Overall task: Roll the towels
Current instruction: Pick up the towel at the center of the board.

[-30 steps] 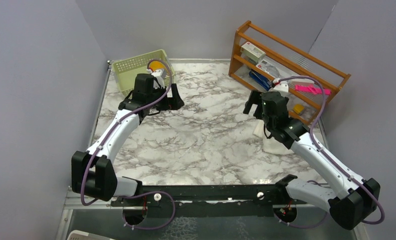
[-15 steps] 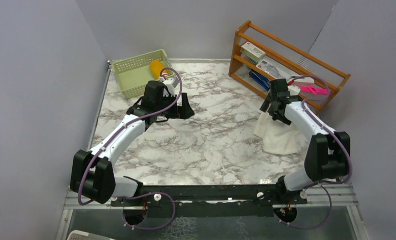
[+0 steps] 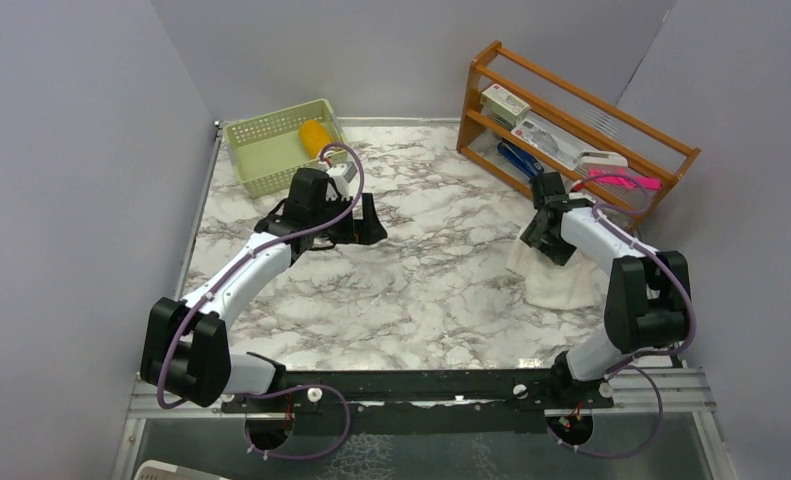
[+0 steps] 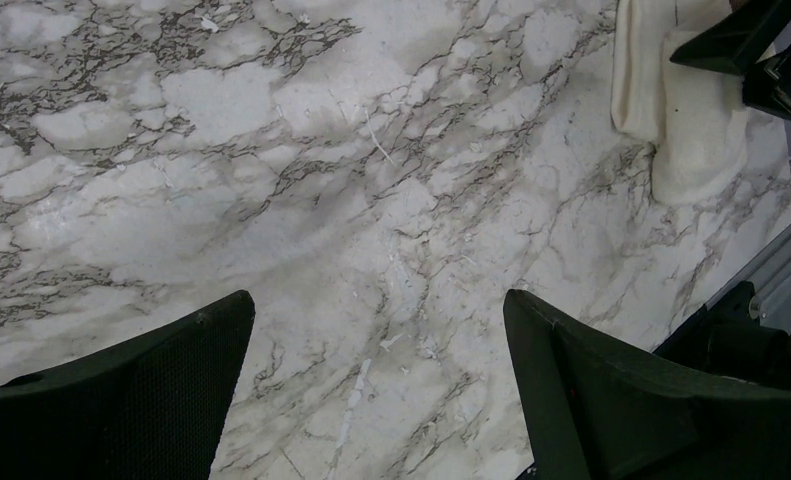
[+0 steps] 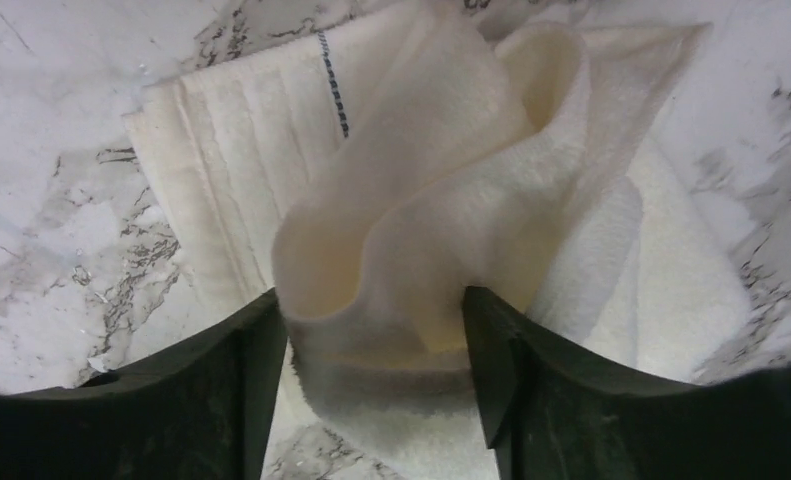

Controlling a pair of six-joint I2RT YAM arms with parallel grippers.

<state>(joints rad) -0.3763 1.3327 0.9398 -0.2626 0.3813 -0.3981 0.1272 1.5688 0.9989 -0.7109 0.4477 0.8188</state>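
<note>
Cream-white cloth towel [image 3: 563, 282], unrolled at the right of the marble table [image 3: 421, 280], raised fold between right gripper's closing fingers; mustard-yellow towel [image 3: 314, 134] apparently rolled already, in green plastic basket [image 3: 261, 155]; left gripper [image 4: 376, 310] spread wide, empty.

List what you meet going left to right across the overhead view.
green basket → left gripper → cream-white towel. Left out because they overlap others: mustard-yellow towel, right gripper, wooden rack.
</note>
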